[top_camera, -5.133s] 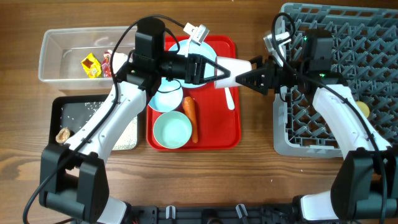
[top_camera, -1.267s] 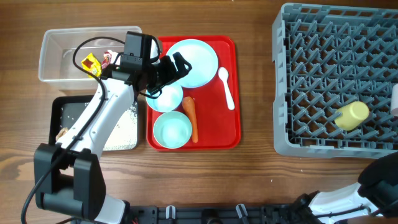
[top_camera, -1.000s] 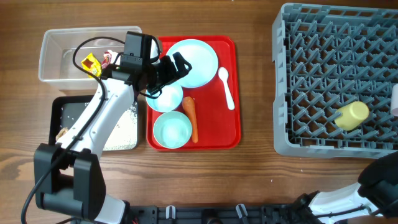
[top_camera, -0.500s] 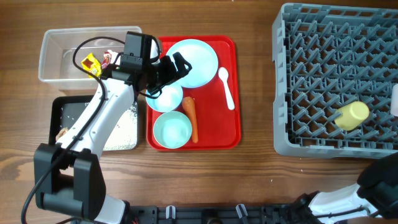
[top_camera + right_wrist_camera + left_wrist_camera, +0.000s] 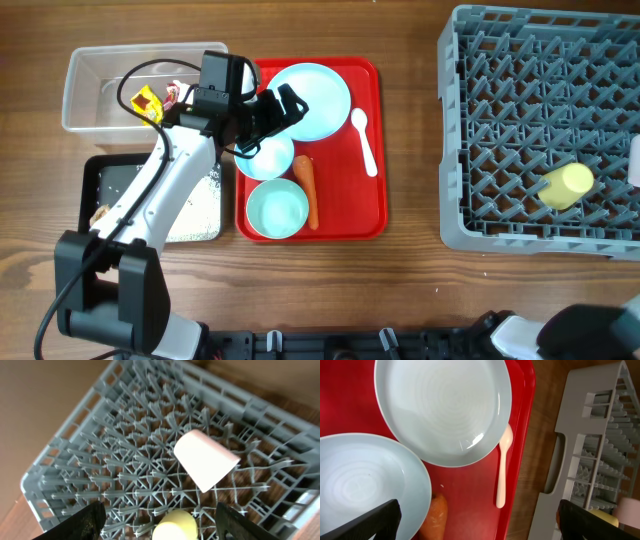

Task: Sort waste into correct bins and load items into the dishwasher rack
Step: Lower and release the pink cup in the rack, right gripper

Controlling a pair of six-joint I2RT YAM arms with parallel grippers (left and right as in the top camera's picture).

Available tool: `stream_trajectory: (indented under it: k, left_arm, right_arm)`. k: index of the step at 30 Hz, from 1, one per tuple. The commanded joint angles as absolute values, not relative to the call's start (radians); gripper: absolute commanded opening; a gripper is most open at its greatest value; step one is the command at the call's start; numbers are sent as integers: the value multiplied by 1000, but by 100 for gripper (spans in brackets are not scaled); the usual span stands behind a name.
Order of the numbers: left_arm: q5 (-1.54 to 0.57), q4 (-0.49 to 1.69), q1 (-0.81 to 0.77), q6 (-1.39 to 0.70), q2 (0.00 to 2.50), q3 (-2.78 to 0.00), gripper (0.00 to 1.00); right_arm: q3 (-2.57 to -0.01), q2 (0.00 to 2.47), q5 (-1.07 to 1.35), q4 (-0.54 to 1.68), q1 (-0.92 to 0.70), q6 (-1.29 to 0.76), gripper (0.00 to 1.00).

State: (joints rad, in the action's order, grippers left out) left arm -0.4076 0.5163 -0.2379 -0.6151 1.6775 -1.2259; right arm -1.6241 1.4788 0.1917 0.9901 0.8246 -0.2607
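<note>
Light blue plate (image 5: 442,410) just ahead of left gripper (image 5: 480,517), jaws released wide; right gripper (image 5: 162,522), jaws released, over dishwasher rack (image 5: 100,460).

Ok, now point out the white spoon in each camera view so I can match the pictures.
Overhead: the white spoon lies on the right side of the red tray, just right of the plate.
Left wrist: lower centre, the white spoon sits against the plate's right rim.
Right wrist: not in it.
Shared landmark: the grey dishwasher rack.
</note>
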Motion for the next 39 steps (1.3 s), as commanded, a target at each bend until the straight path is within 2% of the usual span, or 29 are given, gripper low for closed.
stream_trajectory:
  k: [1,9,13,20,32,39]
  left_arm:
    - [-391,514,-233,-607,1682,-1230,100]
    - [-391,514,-233,-607,1682,-1230,100]
    - [-391,514,-233,-607,1682,-1230,100]
    - [-391,514,-233,-607,1682,-1230,100]
    - [-391,514,-233,-607,1682,-1230,100]
    - [-391,514,-233,-607,1682,-1230,100]
  right_arm:
    - [-1604,1486,212,989,846,-263,73]
    - [-1485,1581,214,853,926,-296,73]
    - [-1470,1650,234,776,930,-287,69]
    - [-1470,1731,300,663,930,-261,68]
    - [-1470,1814,323,676,928,-199,72]
    - [-1470,1814,286,791,928,-213,72]
